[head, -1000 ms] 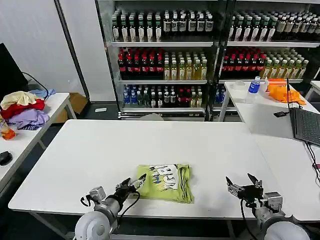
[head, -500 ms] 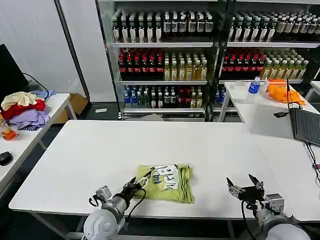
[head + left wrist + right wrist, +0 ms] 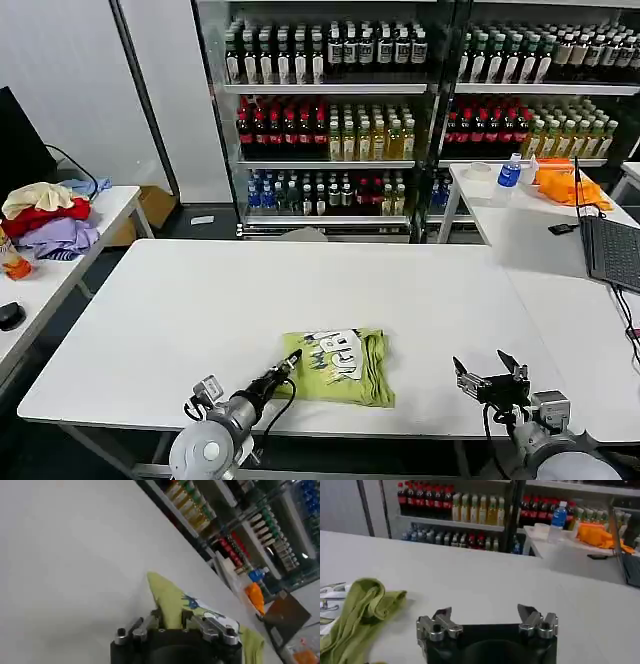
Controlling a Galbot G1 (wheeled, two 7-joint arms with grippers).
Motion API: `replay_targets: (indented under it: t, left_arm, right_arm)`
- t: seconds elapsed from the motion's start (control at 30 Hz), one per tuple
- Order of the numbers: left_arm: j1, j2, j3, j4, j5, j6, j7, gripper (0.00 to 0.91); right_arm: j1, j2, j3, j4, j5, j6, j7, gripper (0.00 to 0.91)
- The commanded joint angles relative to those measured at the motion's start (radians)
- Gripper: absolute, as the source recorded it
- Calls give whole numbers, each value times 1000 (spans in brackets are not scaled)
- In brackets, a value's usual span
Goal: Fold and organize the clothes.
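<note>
Near the tabletop's (image 3: 180, 300) front edge, about midway along it, lies the folded T-shirt (image 3: 340, 366). At its left edge the left gripper (image 3: 289, 361) pinches the fabric. Toward the front right corner, the right gripper (image 3: 491, 374) hovers, jaws spread, well apart from it.

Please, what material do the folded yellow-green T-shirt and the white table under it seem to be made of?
The lime yellow-green T-shirt looks like thin, soft, matte knit fabric, perhaps cotton: its edges droop and wrinkle. The white table looks like smooth, hard laminate or painted board with a faint sheen; the exact material is unclear.
</note>
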Motion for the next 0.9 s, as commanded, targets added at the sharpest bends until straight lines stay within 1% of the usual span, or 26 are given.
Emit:
replay_targets:
  t: [0.03,0.17,0.27,0.3,0.33,0.4,0.43,0.47,0.5,0.57,0.6,0.63,0.7,0.73,0.77,0.8,0.83,0.9]
  left_arm:
    - [3,-19,-55,-36,-129,-3,5,40]
    - [28,-5,-139,-109,-202,-1,-2,30]
    - [47,36,-239,-168,-253,5,-15,30]
    - [52,66,-290,-184,-272,11,-19,30]
    - [54,77,-313,-187,-276,14,-20,30]
    - [55,172,-448,-179,-297,35,-21,30]
    - [54,199,-495,-166,-312,37,-19,20]
    - [54,260,-548,-143,-338,42,-20,20]
    - [58,333,-607,-109,-358,68,-18,20]
    - [70,428,-672,-70,-356,88,4,20]
    - [73,507,-729,-41,-357,109,21,20]
    - [73,554,-749,-26,-357,114,30,20]
    - [57,703,-806,34,-342,115,51,20]
    - [53,740,-813,47,-326,115,60,20]
    - [29,793,-812,64,-286,115,78,20]
    - [19,823,-801,68,-242,115,91,20]
    - [1,845,-772,67,-218,114,102,20]
    - [-11,867,-708,27,-120,114,109,20]
  right_arm:
    - [-4,-4,5,9,3,-2,0,907]
    - [-5,-12,11,16,11,-4,0,907]
    - [-2,-18,14,16,17,-4,0,907]
    - [4,-20,15,13,22,-4,0,907]
    - [6,-20,15,13,24,-4,0,907]
    - [16,-22,15,8,32,-3,0,907]
    - [20,-23,15,7,36,-3,0,907]
    - [24,-24,16,6,41,-3,0,907]
    - [32,-26,16,5,48,-3,0,907]
    - [40,-31,17,6,57,-3,0,907]
    - [48,-38,19,6,65,-3,0,907]
    - [52,-40,20,6,68,-3,0,907]
    - [64,-45,26,2,83,-3,-1,907]
    - [68,-47,29,0,87,-3,-1,907]
    - [73,-50,32,0,91,-2,-1,907]
    - [75,-52,34,0,94,-1,-1,907]
    - [77,-52,34,0,96,-1,-2,907]
    - [78,-54,35,5,96,1,-2,907]
